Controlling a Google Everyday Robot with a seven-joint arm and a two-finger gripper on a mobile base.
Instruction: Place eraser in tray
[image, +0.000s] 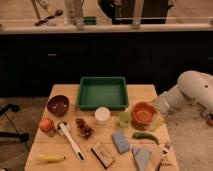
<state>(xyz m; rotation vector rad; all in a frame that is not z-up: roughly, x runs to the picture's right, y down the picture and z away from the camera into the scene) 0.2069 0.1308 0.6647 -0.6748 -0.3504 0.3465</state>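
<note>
The eraser (102, 155), a small tan block with a dark underside, lies on the wooden table (65, 90) near the front edge, at the middle. The green tray (102, 80) stands empty at the back middle of the table. My white arm (190, 92) reaches in from the right. My gripper (156, 121) hangs at the table's right edge beside the orange bowl (143, 113), well away from the eraser and to the right of the tray.
A maroon bowl (58, 105), an orange fruit (46, 124), a white-handled brush (70, 140) and a banana (50, 158) lie on the left. A white cup (102, 115), a green cup (124, 118), two blue-grey pads (120, 142) and a green vegetable (145, 136) are around the middle.
</note>
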